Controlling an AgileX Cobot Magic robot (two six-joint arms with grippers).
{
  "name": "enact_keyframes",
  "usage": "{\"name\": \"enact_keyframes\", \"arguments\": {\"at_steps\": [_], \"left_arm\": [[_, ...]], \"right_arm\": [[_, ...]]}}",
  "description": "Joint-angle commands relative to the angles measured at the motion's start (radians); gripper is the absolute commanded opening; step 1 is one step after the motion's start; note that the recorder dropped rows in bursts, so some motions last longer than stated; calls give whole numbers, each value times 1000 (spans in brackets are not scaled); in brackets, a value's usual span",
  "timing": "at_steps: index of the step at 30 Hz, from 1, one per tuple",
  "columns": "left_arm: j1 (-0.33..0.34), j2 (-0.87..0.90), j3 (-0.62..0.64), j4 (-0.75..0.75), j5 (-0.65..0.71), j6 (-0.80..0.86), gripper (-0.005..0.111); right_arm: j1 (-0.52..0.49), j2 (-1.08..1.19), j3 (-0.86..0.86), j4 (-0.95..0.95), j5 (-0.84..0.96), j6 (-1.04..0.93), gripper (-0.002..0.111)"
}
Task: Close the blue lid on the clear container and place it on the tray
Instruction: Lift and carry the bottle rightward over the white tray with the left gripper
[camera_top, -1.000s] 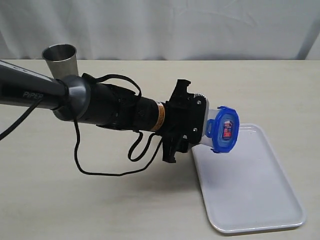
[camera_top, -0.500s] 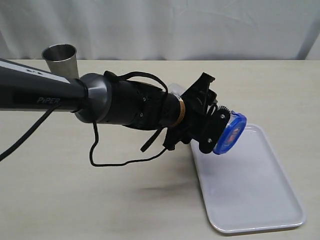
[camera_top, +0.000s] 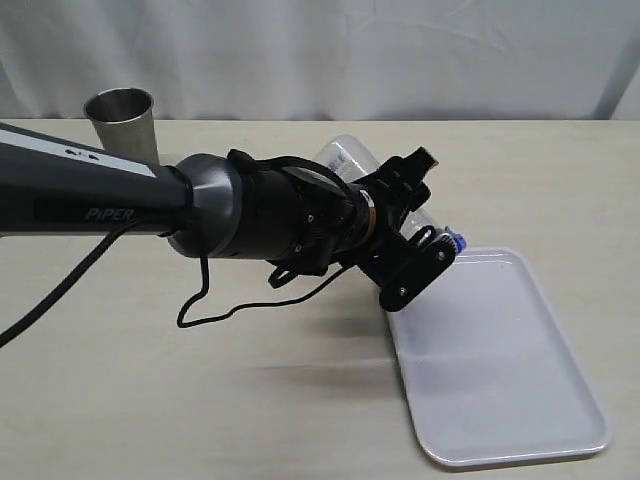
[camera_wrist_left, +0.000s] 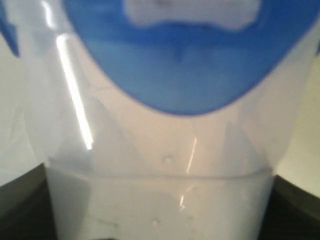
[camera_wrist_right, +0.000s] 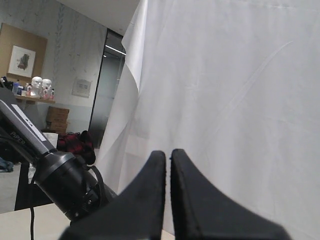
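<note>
**Left claw carries the lidded container, tilted, at the tray's corner**

Your left claw (camera_top: 418, 222) is clamped across the clear container (camera_top: 340, 158), which it holds off the table (camera_top: 150, 400) at a slant. The container's clear base sticks out on the side of the claw toward the arm's wrist and points up and away. Its capped end juts out the other side, low and toward the tray (camera_top: 500, 380).

Only a sliver of the blue lid (camera_top: 455, 240) shows past the claw's lower finger, so you cannot tell whether its flaps are snapped down. In the left wrist view the container fills the space between the dark fingers (camera_wrist_left: 20, 210). Its lid's blue flap (camera_wrist_left: 190, 60) sits just ahead of them, blurred.

The tray lies flat on the table just below and beyond the claw's tip. The claw hangs over the tray's nearest corner, and the container is not resting on it. A steel cup (camera_top: 122, 118) stands upright well behind the claw, back along the arm. A black cable (camera_top: 230, 310) sags beneath the wrist.

Your right claw (camera_wrist_right: 167, 190) is pinched closed on nothing. It is raised and faces the white curtain (camera_wrist_right: 240, 100), well apart from the container.
</note>
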Motion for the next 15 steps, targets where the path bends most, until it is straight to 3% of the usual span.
{"name": "enact_keyframes", "arguments": {"at_steps": [1,8,12,15], "left_arm": [[-20,-12,-10,0,-34,-32,0],[-41,-12,-12,-17,-125,-85,0],[-33,-12,-17,-32,-57,-85,0],[-75,-12,-10,-42,5,-85,0]], "right_arm": [[1,-3,4,1,4,3,4],[1,-3,4,1,4,3,4],[1,-3,4,1,4,3,4],[1,-3,4,1,4,3,4]]}}
